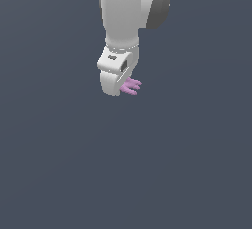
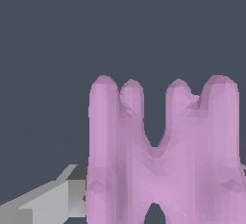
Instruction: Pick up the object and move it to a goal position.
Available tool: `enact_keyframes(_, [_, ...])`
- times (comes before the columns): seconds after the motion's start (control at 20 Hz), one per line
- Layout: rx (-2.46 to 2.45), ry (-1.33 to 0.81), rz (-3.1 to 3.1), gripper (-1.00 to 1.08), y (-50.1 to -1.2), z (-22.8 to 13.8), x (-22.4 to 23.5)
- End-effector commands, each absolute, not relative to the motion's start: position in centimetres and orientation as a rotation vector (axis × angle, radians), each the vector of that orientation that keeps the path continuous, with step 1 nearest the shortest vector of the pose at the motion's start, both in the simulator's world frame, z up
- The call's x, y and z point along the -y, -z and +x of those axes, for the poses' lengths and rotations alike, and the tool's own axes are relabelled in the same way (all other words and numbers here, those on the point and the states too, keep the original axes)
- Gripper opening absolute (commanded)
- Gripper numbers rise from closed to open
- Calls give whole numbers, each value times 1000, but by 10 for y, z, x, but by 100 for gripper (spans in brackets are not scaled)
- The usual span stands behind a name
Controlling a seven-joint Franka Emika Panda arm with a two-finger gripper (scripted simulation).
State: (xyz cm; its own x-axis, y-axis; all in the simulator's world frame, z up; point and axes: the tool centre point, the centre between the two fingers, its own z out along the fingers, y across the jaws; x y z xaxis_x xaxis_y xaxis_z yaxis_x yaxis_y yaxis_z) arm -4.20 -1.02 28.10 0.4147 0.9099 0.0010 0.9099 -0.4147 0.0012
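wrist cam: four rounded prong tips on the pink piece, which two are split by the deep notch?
The middle two tips of the pink-lilac H-shaped piece; each outer pair is parted only by a shallow groove.

open space all around the arm (image 1: 120,21)

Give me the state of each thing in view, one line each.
pink piece: held at the arm's tip, prongs sticking out toward the exterior view's right, nothing seen under it.
gripper: shut on the pink piece, pointing down.
fingers: one grey finger shows beside the piece in the wrist view; the contact itself is hidden.
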Motion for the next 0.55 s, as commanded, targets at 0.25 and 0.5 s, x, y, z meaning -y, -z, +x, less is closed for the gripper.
enact_keyframes(0.25, [-1699, -1, 2643, -100, -319, -48, 16])
enact_keyframes(0.5, [-1698, -1, 2644, -100, -325, -49, 17])
